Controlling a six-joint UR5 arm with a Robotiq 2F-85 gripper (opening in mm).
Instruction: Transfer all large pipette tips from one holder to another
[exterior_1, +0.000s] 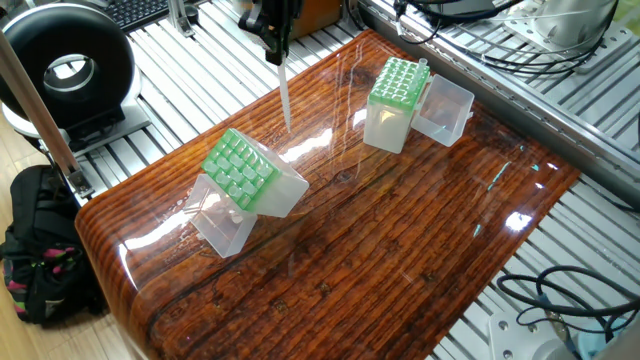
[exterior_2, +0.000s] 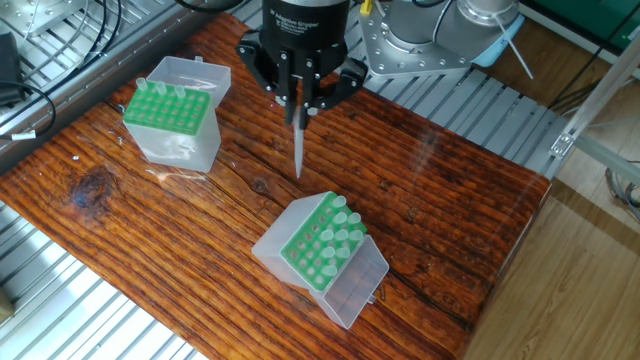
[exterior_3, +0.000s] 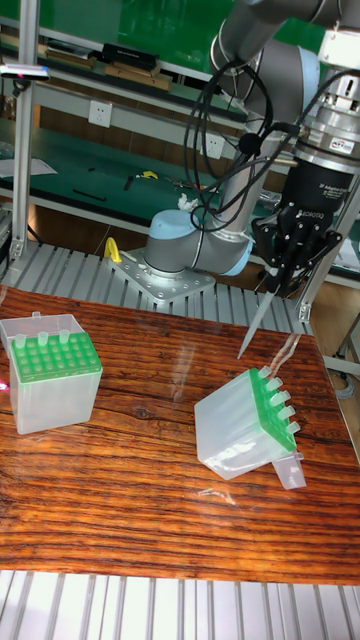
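Gripping one tip (exterior_2: 298, 150), the gripper (exterior_2: 299, 100) hangs above the tabletop (exterior_2: 430, 200), jaws closed on it; one box (exterior_2: 320, 245) lies tipped, another (exterior_2: 170, 120) upright near a corner.

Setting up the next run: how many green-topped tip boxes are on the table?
2. One green-topped box stands upright near the table's far corner; the other green-topped box lies tipped over mid-table, below the pipette tip held in the gripper.
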